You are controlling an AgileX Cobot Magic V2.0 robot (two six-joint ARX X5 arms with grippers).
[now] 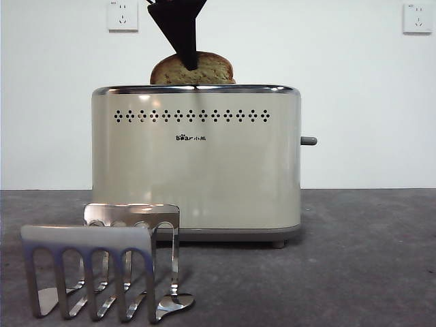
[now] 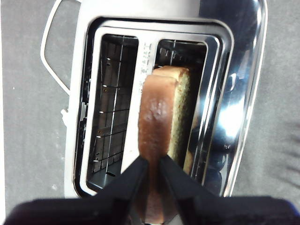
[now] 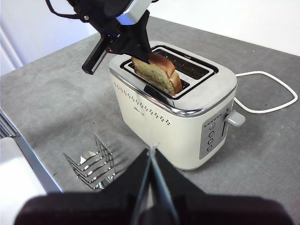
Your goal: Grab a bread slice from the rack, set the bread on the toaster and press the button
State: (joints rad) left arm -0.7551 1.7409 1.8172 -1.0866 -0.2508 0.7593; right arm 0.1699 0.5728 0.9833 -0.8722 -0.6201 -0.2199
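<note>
The cream toaster point(image 1: 197, 170) stands mid-table. The slice of bread point(image 1: 211, 70) sits partly down in the slot on the toaster's dotted side, its domed brown crust above the chrome rim. My left gripper point(image 2: 152, 161) is shut on the bread's point(image 2: 159, 117) top crust from above. In the right wrist view the left gripper point(image 3: 136, 47) hangs over the bread point(image 3: 157, 72). The silver rack point(image 1: 109, 266) stands in front of the toaster with nothing in it. My right gripper point(image 3: 151, 152) is shut and holds nothing, hovering away from the toaster point(image 3: 159, 126) and the rack point(image 3: 93, 164).
The toaster's grey lever point(image 1: 308, 141) sticks out of its end wall, beside a column of round buttons point(image 3: 211, 136). A white power cord point(image 3: 267, 93) loops on the table behind. Two wall sockets point(image 1: 122, 15) sit high on the white wall.
</note>
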